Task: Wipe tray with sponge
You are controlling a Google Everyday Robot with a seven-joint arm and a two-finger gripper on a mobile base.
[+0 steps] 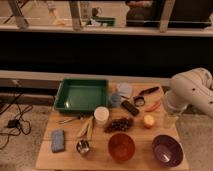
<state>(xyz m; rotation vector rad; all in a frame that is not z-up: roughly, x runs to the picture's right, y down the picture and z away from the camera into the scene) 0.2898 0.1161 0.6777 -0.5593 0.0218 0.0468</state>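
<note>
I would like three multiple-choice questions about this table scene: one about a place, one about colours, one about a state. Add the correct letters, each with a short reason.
1. Where is the sponge relative to the tray?
A. inside it
B. on the table near the front left corner, apart from it
C. leaning upright on its wall

2. Which bowls stand at the front of the table?
A. an orange bowl and a purple bowl
B. two green ones
C. one white, one black

3. How does the gripper stand to the sponge?
A. clamped on it
B. pressing it into the tray
C. apart from it, at the table's right edge

Answers:
1 B: the sponge lies flat on bare wood in front of the tray's left corner.
2 A: those two bowls stand side by side.
3 C: the sponge lies untouched across the table.
</note>
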